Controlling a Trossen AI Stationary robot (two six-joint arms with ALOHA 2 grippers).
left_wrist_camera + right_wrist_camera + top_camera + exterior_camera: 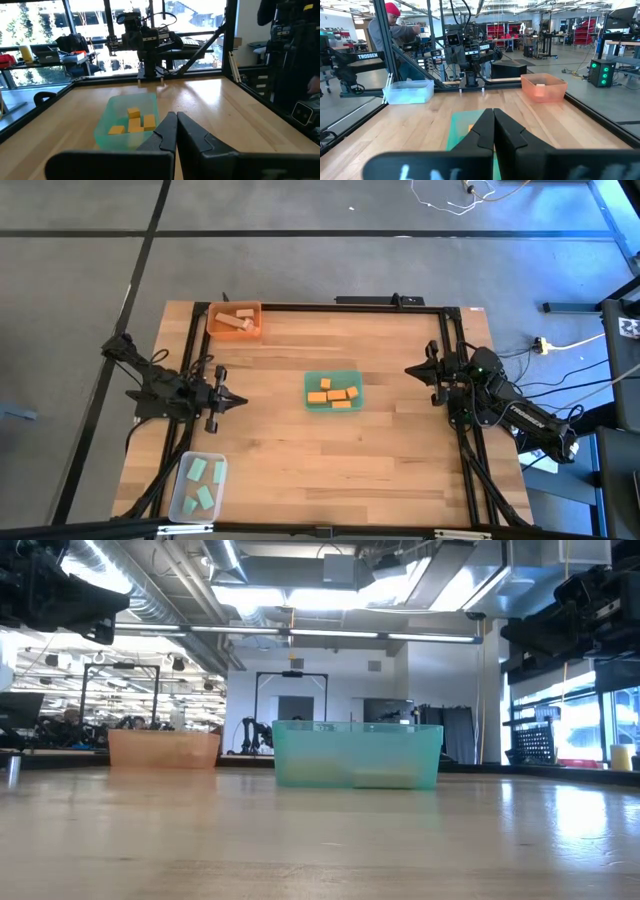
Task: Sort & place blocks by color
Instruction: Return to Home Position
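Observation:
Several orange blocks point(334, 393) lie in a green tray point(311, 379) at the table's middle. Pale wood blocks point(237, 322) lie in an orange tray point(214, 311) at the far left corner. Mint-green blocks point(203, 482) lie in a clear tray point(183, 498) at the near left. My left gripper point(243, 402) is shut and level at the left edge, pointing toward the green tray point(107, 131). My right gripper point(408, 369) is shut and level at the right edge, with the green tray point(461, 125) just ahead of it. Neither gripper holds anything.
A black frame point(330, 305) runs along the table's far and side edges. Bare wood lies between the trays and along the near edge. A person in a red cap point(391, 22) stands beyond the table's left side.

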